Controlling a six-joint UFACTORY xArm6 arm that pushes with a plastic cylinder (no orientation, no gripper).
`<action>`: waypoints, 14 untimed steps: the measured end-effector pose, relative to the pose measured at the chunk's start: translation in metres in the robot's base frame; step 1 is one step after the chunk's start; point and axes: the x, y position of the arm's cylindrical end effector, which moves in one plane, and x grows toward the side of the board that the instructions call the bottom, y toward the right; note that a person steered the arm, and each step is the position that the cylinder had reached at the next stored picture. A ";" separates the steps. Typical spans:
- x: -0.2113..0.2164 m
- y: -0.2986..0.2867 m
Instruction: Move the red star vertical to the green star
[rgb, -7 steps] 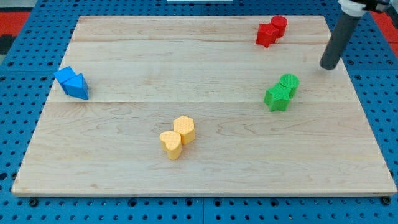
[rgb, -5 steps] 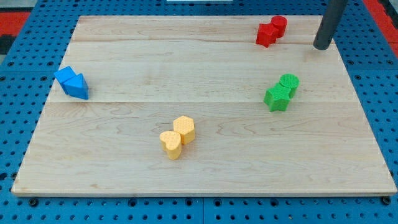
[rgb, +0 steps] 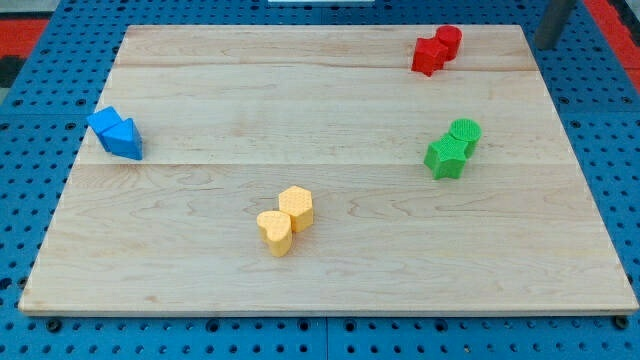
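The red star (rgb: 429, 55) sits near the view's top right of the wooden board (rgb: 200, 90), touching a red cylinder (rgb: 449, 41) on its upper right. The green star (rgb: 445, 156) lies lower on the right side, touching a green cylinder (rgb: 465, 133) at its upper right. The red star is above the green star and slightly to its left. My tip (rgb: 545, 44) is at the view's top right corner, just off the board's right edge, to the right of the red blocks and apart from them.
Two blue blocks (rgb: 116, 133) sit together at the view's left edge of the board. A yellow heart (rgb: 274, 232) and a yellow hexagon (rgb: 296, 208) touch each other at lower centre. Blue pegboard surrounds the board.
My tip has moved up and to the right, from beside the green blocks to the top right corner off the board. No block has moved.
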 end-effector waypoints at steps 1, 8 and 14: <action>-0.021 -0.036; -0.020 -0.171; 0.046 -0.163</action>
